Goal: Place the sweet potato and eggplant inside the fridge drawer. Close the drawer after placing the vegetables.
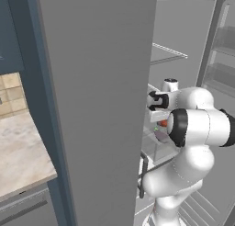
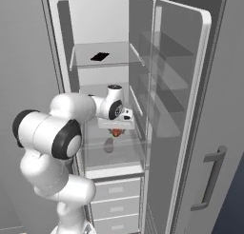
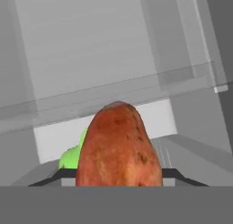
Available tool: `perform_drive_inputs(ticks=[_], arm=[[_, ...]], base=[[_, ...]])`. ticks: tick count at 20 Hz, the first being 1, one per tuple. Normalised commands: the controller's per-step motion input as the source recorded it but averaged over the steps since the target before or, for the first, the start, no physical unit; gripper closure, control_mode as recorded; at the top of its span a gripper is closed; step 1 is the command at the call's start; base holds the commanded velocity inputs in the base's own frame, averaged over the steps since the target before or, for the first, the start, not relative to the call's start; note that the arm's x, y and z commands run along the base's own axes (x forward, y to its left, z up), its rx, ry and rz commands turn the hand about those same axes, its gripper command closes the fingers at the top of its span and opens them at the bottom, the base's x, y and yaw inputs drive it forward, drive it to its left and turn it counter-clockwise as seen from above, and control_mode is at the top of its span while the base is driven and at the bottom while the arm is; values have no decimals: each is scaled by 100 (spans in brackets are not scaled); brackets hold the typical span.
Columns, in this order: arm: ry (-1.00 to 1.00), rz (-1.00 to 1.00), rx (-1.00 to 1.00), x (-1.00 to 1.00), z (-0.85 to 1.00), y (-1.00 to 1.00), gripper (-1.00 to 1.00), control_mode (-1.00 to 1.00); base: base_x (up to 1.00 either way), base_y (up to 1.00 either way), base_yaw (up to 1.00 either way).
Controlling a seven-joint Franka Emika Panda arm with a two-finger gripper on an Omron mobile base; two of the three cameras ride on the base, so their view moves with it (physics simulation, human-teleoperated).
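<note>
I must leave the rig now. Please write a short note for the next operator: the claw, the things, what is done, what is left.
Claw: shut on the sweet potato, held over the open fridge drawer.
Eggplant: seems to lie already in the drawer.
Fridge door: open.
Done: sweet potato picked up and carried to the drawer; eggplant apparently placed.
Left: release the sweet potato into the drawer, pull the arm out, push the drawer shut.

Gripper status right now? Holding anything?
Gripper: closed on the small orange-red oblong sweet potato, held inside the open fridge above the clear see-through plastic drawer.
</note>
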Motion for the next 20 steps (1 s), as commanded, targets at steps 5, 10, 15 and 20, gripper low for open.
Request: perform_drive_inputs(ticks=[5, 10, 15, 20], arm=[[-2, 6, 0, 0, -42, -3, 100, -100], [-7, 5, 0, -8, -33, -13, 100, -100], [-8, 1, 0, -44, -7, -36, 100, -100], [-1, 3, 0, -16, -2, -23, 100, -100]], base=[[0, 0, 0], [0, 0, 0], [0, 0, 0], [0, 0, 0]])
